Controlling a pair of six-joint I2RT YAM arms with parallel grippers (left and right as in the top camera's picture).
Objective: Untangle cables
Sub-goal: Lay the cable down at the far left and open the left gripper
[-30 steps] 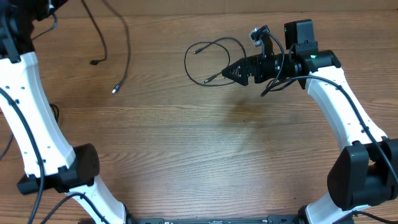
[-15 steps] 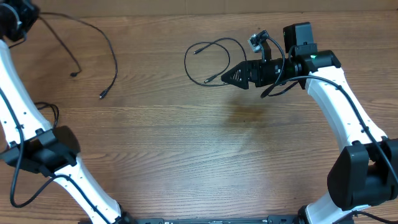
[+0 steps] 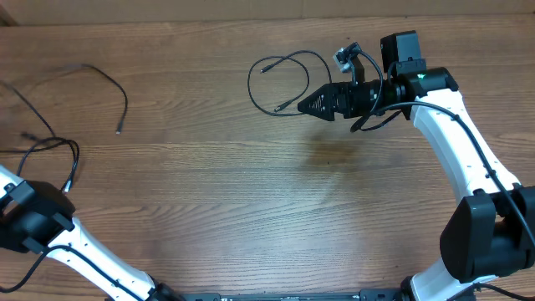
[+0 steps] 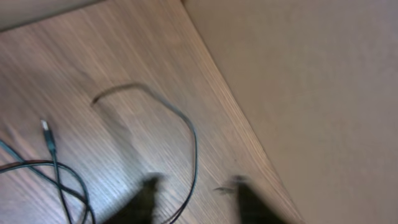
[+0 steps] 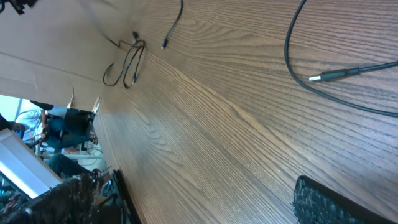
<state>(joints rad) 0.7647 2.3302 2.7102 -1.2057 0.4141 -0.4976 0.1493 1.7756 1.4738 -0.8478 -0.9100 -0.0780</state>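
Overhead: three cables are lying on the wooden table (image 3: 251, 192). The looped cable (image 3: 249, 85) is sitting just ahead of the right claw (image 3: 303, 104), with both of its plugs showing. The curved cable (image 3: 124, 100) and the edge cable (image 3: 25, 109) are lying far to the left, the latter running out of frame. The left claw is sitting outside this view.

Left wrist: the claw's fingers are blurring. The left claw (image 4: 194, 190) is standing spread, with the curved cable (image 4: 193, 134) trailing down between its fingers.

Right wrist: the right claw (image 5: 196, 183) is gaping wide and gripping nothing. The looped cable (image 5: 289, 43) is lying ahead of it, cut off by the frame.
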